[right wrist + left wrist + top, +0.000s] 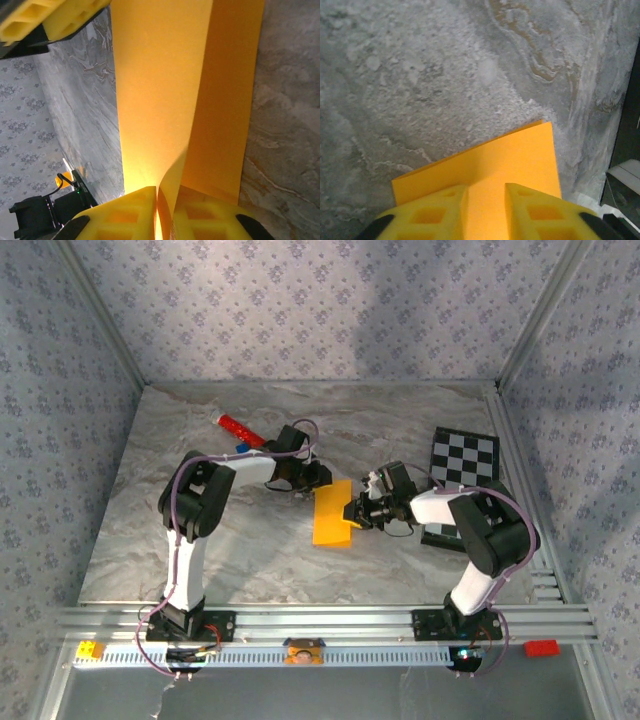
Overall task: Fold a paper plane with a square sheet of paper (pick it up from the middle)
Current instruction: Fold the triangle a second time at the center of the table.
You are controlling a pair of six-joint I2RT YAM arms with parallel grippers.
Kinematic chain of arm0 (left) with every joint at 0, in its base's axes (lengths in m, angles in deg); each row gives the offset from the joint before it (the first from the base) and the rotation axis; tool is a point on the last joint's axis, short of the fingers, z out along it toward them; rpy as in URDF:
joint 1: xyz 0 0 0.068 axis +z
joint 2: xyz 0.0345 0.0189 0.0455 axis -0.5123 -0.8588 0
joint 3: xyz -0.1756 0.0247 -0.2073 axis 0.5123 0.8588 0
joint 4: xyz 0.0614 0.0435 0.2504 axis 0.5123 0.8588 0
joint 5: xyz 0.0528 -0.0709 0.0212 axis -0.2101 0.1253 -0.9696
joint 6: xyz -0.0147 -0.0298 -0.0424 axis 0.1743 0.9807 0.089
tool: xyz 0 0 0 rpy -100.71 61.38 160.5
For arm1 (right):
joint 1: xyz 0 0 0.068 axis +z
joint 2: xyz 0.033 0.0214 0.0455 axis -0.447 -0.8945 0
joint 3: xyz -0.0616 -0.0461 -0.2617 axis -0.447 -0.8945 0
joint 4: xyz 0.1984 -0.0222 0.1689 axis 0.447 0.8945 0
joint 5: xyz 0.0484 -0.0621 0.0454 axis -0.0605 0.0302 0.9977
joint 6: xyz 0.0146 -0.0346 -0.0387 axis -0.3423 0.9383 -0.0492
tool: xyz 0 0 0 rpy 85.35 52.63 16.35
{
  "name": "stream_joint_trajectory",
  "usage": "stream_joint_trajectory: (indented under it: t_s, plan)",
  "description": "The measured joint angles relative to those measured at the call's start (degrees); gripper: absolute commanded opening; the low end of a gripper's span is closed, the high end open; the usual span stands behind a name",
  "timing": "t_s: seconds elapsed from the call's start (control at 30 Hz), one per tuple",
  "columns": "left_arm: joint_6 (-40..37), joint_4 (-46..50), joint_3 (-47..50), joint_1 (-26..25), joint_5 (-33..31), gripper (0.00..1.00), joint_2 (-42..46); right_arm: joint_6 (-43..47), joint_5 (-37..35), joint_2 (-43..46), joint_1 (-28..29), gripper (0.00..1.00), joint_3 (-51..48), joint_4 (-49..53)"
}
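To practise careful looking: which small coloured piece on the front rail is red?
The red piece at the rail's right end; the yellow piece sits at the left end, the orange piece midway.

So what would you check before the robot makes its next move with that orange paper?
1. Right gripper pinching the thin orange-yellow paper sheet: ok, shut on a lifted flap.
2. Left gripper holding the sheet: not ok, jaws stand apart over it.
3. Lower layer flat on the grey marbled table: ok.
4. Fold edges aligned: cannot tell.
5. Red cylinder apart from the paper: ok.
6. Black-and-white checkered board apart from the paper: ok.
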Motion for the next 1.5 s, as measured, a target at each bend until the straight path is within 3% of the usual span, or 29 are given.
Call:
stream_joint_trajectory:
  t_s: [0.17,0.4,0.77,1.03,1.5]
  plan:
    - [-1.1,-0.1,2.4,-0.6,-2.1,0.48,6.0,0.0,0.0,-0.7,0.0,0.17,0.0,-0.1]
    - [-4.9,-2.5,10.8,-4.7,-7.6,0.49,20.8,0.0,0.0,-0.7,-0.5,0.17,0.0,-0.1]
    - [-12.6,-3.2,27.1,-20.9,-26.3,0.52,36.5,0.5,0.1,-0.7,-2.0,0.15,0.8,0.5]
    - [-18.3,1.4,26.1,-29.7,-39.0,0.57,34.2,0.6,0.5,-1.2,-2.1,0.12,1.7,0.8]
    - [-27.0,9.5,12.9,-39.1,-49.9,0.62,18.3,0.6,0.5,-1.4,-2.5,0.11,2.0,1.1]
